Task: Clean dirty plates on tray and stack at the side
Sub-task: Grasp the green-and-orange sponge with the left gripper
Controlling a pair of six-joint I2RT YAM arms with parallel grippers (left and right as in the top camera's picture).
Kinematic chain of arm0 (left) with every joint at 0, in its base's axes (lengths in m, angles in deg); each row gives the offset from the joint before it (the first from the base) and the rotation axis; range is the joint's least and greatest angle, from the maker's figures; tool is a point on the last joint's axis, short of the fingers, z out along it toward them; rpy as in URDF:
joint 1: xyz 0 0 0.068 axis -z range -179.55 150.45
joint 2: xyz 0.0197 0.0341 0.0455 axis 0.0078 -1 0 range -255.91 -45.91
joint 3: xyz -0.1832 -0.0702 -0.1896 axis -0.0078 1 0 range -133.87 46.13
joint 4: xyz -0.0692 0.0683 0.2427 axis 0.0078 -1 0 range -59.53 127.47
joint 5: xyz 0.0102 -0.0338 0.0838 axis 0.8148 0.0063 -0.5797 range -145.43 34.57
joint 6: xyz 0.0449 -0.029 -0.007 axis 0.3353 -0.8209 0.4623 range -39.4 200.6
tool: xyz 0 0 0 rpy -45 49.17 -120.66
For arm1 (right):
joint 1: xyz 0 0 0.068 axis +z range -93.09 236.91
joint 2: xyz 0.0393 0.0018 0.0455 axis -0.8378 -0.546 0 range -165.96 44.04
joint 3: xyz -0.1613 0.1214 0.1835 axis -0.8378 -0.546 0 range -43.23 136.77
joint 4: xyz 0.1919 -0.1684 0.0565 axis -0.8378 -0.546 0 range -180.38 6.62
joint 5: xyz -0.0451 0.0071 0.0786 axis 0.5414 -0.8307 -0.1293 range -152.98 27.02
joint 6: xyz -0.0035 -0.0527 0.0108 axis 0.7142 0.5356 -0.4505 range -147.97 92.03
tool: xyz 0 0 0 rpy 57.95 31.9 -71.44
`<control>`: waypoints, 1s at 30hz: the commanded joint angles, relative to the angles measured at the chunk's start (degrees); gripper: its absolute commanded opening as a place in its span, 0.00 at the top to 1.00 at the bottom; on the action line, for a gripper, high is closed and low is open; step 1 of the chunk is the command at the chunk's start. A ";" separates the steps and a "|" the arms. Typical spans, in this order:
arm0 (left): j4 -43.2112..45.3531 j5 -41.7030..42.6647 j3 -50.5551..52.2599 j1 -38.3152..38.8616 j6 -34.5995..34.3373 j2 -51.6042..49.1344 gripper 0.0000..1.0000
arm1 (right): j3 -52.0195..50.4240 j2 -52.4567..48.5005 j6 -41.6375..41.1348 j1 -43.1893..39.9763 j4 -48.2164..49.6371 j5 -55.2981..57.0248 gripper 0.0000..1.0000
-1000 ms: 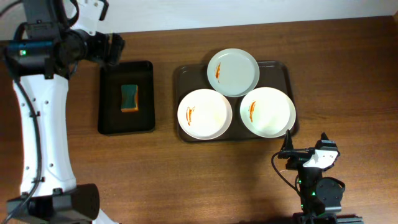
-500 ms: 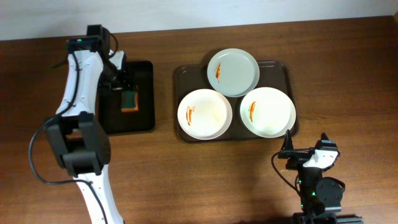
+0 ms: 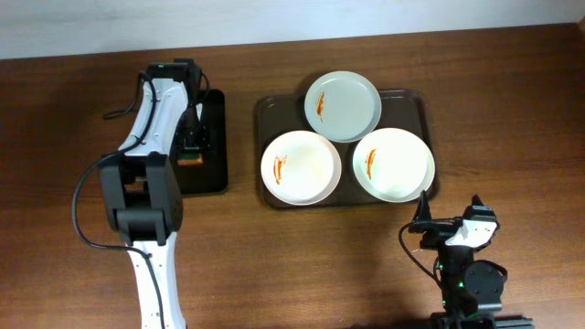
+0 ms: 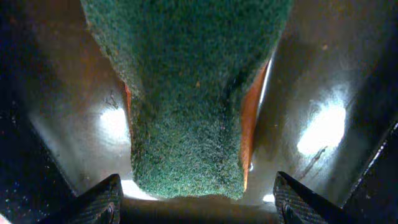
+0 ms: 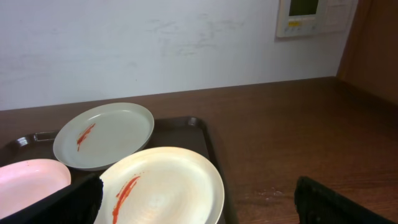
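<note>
Overhead, we found the left hand point(image 3: 190, 139) open astride the sponge point(image 3: 189, 157) in the black tray point(image 3: 215, 174), the sponge's long axis running between the fingers with a gap either side. The three smeared plates point(image 3: 342, 106) sat on the brown tray point(image 3: 416, 99) to its right, nearer the open right hand point(image 3: 426, 217); being round, they favoured no direction.
</note>
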 commanded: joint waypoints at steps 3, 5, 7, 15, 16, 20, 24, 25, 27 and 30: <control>0.63 4.59 0.15 -0.31 2.86 -0.90 0.24 | -0.46 0.39 0.42 -0.37 -0.26 -0.09 0.02; 3.48 4.59 2.54 -0.31 2.86 -0.90 0.25 | -0.46 0.39 0.42 -0.37 -0.26 -0.09 0.02; 4.31 4.59 3.52 -0.37 2.86 -0.92 0.26 | -0.46 0.39 0.42 -0.37 -0.26 -0.09 0.02; 4.94 4.59 3.52 -1.70 2.82 -0.96 0.46 | -0.46 0.39 0.42 -0.37 -0.26 -0.09 0.02; 4.96 4.59 3.52 -1.70 2.82 -0.96 0.49 | -0.46 0.39 0.42 -0.37 -0.26 -0.07 0.02; 5.14 4.57 3.52 -1.70 2.82 -0.96 0.93 | -0.46 0.39 0.42 -0.37 -0.26 -0.09 0.02; 5.70 4.57 3.52 -1.70 2.82 -0.96 0.90 | -0.46 0.39 0.42 -0.37 -0.26 -0.09 0.02; 6.40 4.57 3.52 -1.70 2.84 -0.96 0.53 | -0.46 0.39 0.42 -0.37 -0.26 -0.09 0.02; 7.67 4.57 3.52 -1.70 2.84 -0.96 0.00 | -0.46 0.39 0.42 -0.37 -0.26 -0.07 0.02; 8.20 4.57 3.52 -1.70 2.84 -0.96 0.54 | -0.46 0.39 0.42 -0.37 -0.26 -0.09 0.02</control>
